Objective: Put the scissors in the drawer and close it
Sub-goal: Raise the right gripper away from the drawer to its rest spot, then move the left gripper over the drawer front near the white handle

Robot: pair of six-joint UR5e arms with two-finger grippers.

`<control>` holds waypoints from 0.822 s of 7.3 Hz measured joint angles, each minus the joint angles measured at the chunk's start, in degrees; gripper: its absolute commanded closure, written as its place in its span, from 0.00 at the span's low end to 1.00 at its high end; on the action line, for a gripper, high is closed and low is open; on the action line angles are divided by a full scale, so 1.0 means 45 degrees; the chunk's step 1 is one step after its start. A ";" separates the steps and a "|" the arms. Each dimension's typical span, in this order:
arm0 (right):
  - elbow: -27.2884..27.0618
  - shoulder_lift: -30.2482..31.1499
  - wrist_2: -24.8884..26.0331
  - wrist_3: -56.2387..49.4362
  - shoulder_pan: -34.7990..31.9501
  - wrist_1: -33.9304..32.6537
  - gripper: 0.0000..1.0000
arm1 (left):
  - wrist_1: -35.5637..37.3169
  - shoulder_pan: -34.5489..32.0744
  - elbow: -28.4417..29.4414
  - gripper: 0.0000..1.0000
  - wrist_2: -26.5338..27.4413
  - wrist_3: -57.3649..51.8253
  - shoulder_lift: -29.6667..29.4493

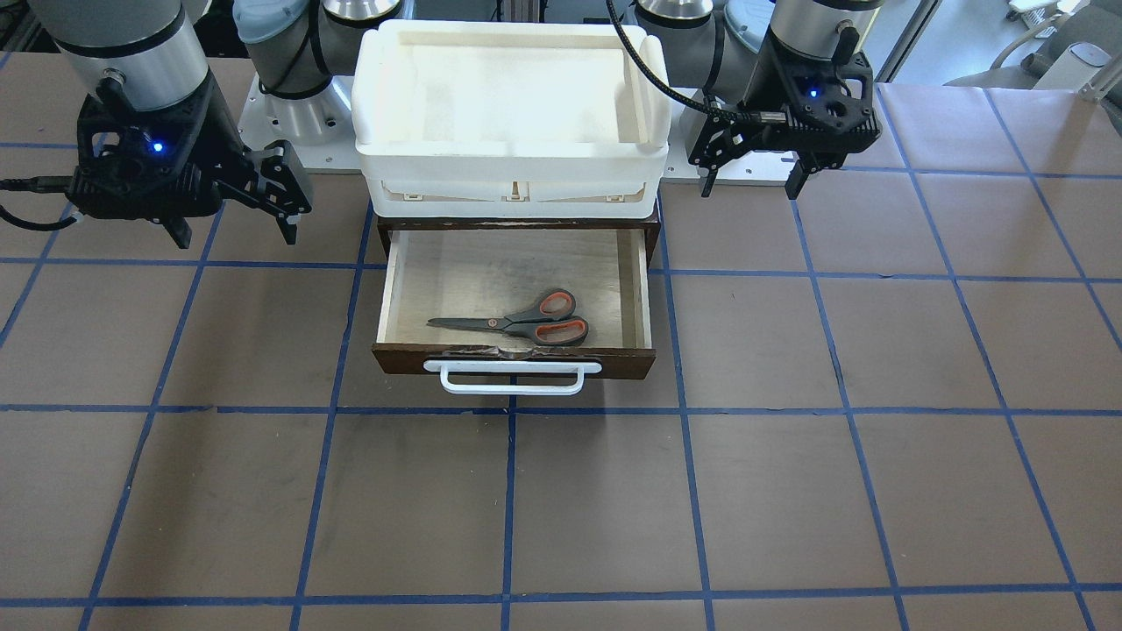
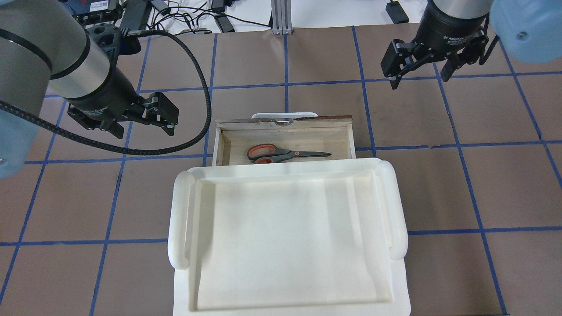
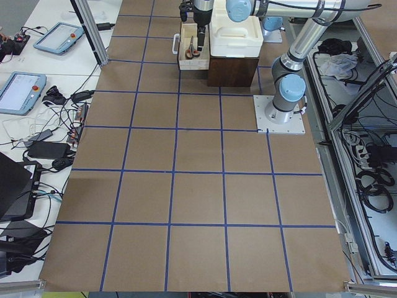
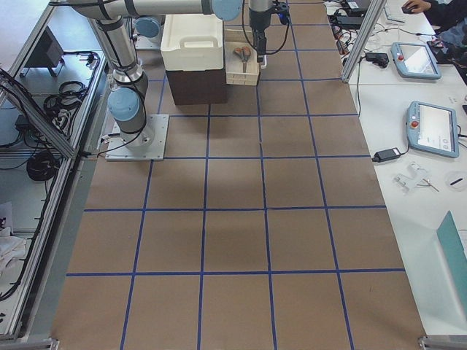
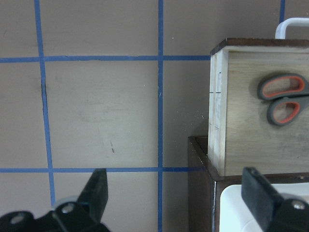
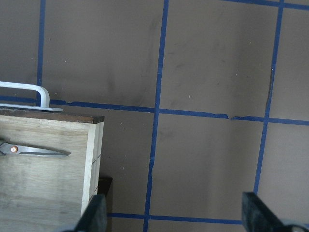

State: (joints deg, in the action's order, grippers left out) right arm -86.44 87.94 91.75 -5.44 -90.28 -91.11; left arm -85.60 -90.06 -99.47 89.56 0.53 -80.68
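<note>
The scissors (image 1: 526, 320), with silver blades and grey and orange-red handles, lie flat inside the open drawer (image 1: 614, 359). They also show in the overhead view (image 2: 281, 154). The drawer (image 2: 285, 131) is pulled out from under the white tub, its white bar handle (image 1: 513, 379) facing away from me. My left gripper (image 2: 142, 129) is open and empty, hovering beside the drawer's handle-loop end. My right gripper (image 2: 419, 79) is open and empty, above the table past the drawer's other side. The left wrist view shows the scissor loops (image 5: 282, 96). The right wrist view shows the blade tip (image 6: 34, 151).
A white plastic tub (image 2: 285, 245) sits on the dark brown cabinet over the drawer's back. A black cable (image 2: 197, 87) loops from my left arm near the drawer's corner. The brown table has blue tape grid lines.
</note>
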 measured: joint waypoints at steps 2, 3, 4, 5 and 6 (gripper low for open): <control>-0.0008 0.0000 0.0009 -0.0001 0.0003 0.0063 0.00 | 0.0007 -0.0005 0.0005 0.00 0.0000 0.0000 0.0000; -0.0009 0.0003 0.0064 -0.0001 0.0003 0.0068 0.00 | 0.0004 -0.0005 0.0003 0.00 0.0000 0.0000 0.0000; -0.0010 0.0007 0.0098 -0.0006 0.0003 0.0075 0.00 | 0.0004 -0.0005 -0.0002 0.00 -0.0001 0.0000 0.0000; -0.0010 0.0008 0.0106 -0.0014 0.0003 0.0079 0.00 | 0.0021 -0.0006 -0.0002 0.00 0.0000 0.0000 -0.0046; -0.0010 0.0008 0.0108 -0.0015 0.0003 0.0075 0.00 | 0.0164 0.0010 0.0051 0.00 0.0026 0.0018 -0.0257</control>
State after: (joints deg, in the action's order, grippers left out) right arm -86.48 87.97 92.24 -5.51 -90.26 -90.77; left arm -84.86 -90.02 -99.24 89.68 0.61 -81.84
